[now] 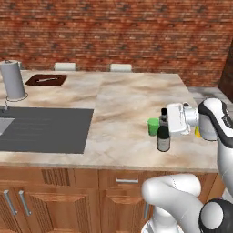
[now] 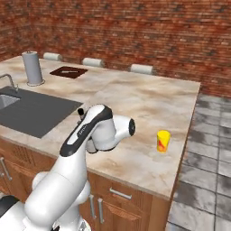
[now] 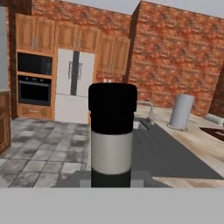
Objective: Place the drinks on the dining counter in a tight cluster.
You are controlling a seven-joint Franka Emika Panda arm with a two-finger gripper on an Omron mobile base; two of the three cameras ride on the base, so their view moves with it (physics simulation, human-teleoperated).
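A slim dark wine bottle [image 1: 163, 139] stands upright near the front right of the dining counter [image 1: 132, 98], right beside a small green cup [image 1: 153, 126]. My gripper [image 1: 165, 119] reaches in from the right and is beside the bottle's top. In the hand view the black top and pale neck band of the bottle [image 3: 112, 131] rise very close in front of my fingers. In the right base view my arm hides most of the bottle; only its top [image 2: 80, 111] peeks out. I cannot tell whether its base touches the counter.
A yellow cup [image 2: 163, 140] stands right of the arm near the counter's right edge. A dark drainboard [image 1: 45, 129] with a sink lies at the left, and behind it stand a paper towel roll [image 1: 12, 80] and a brown tray [image 1: 46, 80].
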